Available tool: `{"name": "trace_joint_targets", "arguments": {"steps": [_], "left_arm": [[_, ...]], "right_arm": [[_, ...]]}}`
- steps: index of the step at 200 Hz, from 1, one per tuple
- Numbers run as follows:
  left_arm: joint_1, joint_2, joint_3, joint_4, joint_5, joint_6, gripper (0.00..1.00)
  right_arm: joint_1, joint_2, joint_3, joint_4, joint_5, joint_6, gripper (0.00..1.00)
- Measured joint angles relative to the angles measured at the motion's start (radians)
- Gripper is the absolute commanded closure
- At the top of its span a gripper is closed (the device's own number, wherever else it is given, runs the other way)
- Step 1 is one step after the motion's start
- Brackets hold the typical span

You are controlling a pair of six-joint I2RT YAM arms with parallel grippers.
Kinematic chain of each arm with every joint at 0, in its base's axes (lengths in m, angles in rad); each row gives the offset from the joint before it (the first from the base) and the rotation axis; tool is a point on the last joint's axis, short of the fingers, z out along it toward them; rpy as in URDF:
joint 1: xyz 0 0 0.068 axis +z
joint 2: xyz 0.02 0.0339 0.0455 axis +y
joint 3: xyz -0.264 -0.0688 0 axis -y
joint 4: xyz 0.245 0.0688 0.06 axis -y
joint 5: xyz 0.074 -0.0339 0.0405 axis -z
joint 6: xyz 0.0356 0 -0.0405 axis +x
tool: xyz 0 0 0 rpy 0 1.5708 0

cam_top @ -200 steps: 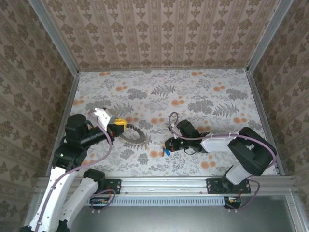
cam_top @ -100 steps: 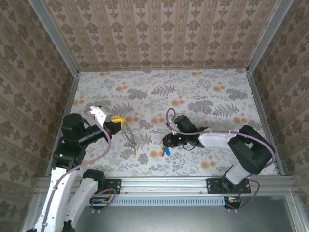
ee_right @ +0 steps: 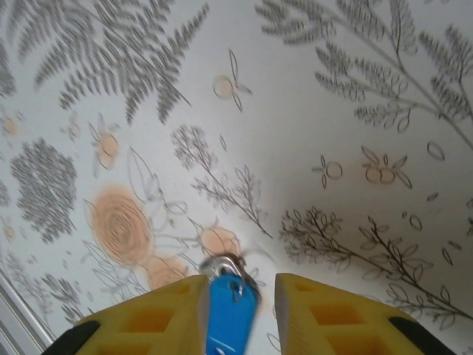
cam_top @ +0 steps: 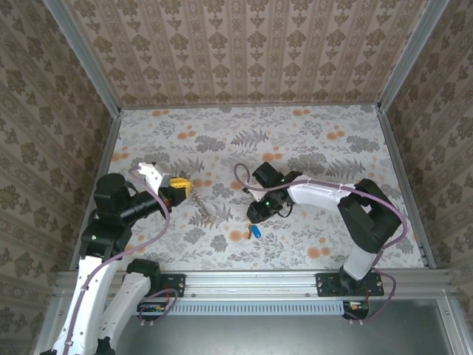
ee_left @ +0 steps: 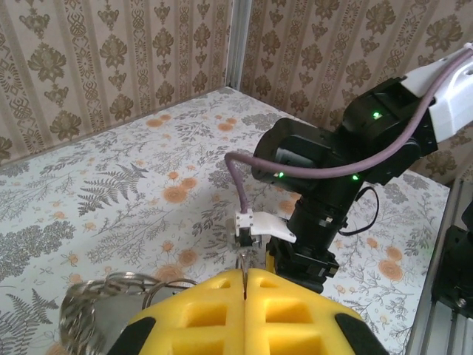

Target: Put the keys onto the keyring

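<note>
The right fingers (ee_right: 148, 314) have just parted, leaving the blue key (cam_top: 256, 231) loose on the tabletop (cam_top: 310, 140) (apparently unthreaded), while the left fingers (ee_left: 199, 314) stay clamped on the dangling keyring (cam_top: 205, 211), so threading looks undone.

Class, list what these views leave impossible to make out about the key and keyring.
Right wrist view: lower end of the blue key, cut off by the bottom edge.
Left wrist view: where the left hand grips the keyring, hidden by the hand itself.
Top view: the keyring's links, too small.
</note>
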Motion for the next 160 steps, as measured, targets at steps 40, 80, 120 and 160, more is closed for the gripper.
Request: {"name": "trace_joint_targets", "arguments": {"steps": [40,80,120,160], "left_arm": [[0.01,0.0,0.0,0.002,0.006,0.0,1.0],[0.011,-0.005,0.0,0.002,0.018,0.0,1.0],[0.017,-0.011,0.0,0.002,0.024,0.0,1.0],[0.04,-0.012,-0.002,0.009,0.038,-0.008,1.0]], "right_arm": [[0.0,0.032,0.054,-0.112,0.001,-0.062,0.67],[0.0,0.092,0.118,-0.155,-0.016,-0.087,0.66],[0.0,0.15,0.192,-0.188,-0.023,-0.108,0.66],[0.0,0.167,0.207,-0.222,-0.026,-0.124,0.67]]}}
